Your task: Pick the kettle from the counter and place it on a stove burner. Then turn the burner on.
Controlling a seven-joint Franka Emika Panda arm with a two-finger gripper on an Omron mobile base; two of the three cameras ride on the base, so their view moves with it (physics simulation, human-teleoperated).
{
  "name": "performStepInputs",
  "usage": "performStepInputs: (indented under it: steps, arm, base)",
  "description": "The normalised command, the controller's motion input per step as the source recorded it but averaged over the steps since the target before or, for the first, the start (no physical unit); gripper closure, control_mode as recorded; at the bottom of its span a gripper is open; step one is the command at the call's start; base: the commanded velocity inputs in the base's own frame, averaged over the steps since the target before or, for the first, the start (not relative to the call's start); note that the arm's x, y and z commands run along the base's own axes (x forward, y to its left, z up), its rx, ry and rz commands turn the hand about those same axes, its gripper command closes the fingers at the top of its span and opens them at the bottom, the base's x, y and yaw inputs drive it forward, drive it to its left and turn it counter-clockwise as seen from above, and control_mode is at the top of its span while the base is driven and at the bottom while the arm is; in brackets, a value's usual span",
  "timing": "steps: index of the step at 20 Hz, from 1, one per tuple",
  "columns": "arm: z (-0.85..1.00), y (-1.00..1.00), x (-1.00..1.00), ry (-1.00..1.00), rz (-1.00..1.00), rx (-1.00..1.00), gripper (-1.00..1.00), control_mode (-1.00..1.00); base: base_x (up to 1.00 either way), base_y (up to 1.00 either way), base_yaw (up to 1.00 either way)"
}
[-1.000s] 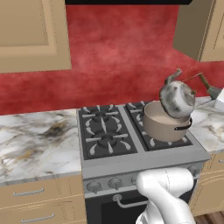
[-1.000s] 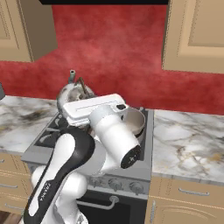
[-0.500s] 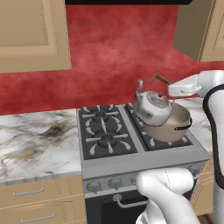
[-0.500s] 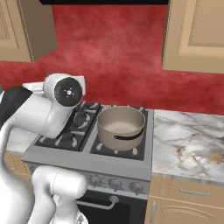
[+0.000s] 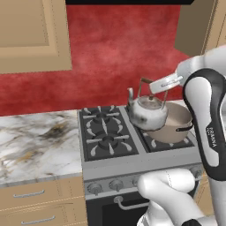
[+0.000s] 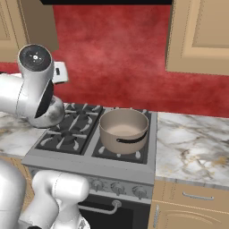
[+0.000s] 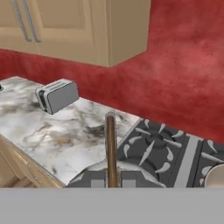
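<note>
A: What is being carried, and how is it held?

B: The small squat silvery-white kettle is hung in the air from its thin upright brown handle, on which the jaws of the white arm's two-finger gripper are clamped. No part of it is set down yet. It is held above the left half of the black gas stove, to the left of the large tan pot with dark side handles.

A: How should the placing be done well?

B: A free round dark burner with pale grey petal prongs, below the jaws and to their left, is judged the best target, since the right-hand side is taken up by the pot. The kettle should be kept level, carried clear of the pot's rim, centred over the prongs and lowered until its base is borne by the grate. Only then should the jaws be parted. The row of knobs on the stove's front, well below the jaws, will be needed afterwards, and the matching one must be chosen.

A: And the surroundings?

B: From the largest down: a mottled red wall is seen behind the jaws, with tan wood cabinets hung on it. A white-grey marble countertop with dark veining is laid over tan drawers beside the stove. A small silver toaster is stood on it, well apart from the jaws.
</note>
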Motion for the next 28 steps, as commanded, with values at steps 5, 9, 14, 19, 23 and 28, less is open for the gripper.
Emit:
performStepInputs:
  steps: [5,9,14,19,23,28]
  arm:
    - [0.00,0.43,0.00,0.00,-0.11,-0.14,1.00,-1.00]
    - [-0.06,0.55,0.00,0.00,-0.10,-0.07,1.00,-1.00]
    - [-0.05,0.11,0.00,0.00,-0.02,0.01,1.00,-1.00]
    - [-0.19,0.10,0.00,0.00,-0.11,0.00,1.00,-1.00]
    - [-0.09,0.24,0.00,0.00,-0.31,0.00,1.00,-1.00]
    - [-0.04,0.14,0.00,0.01,-0.25,0.05,1.00,-1.00]
  base:
    - [0.00,0.00,0.00]
    - [0.00,0.00,0.00]
    - [0.00,0.00,0.00]
    - [0.00,0.00,0.00]
    - [0.00,0.00,0.00]
    - [0.00,0.00,0.00]
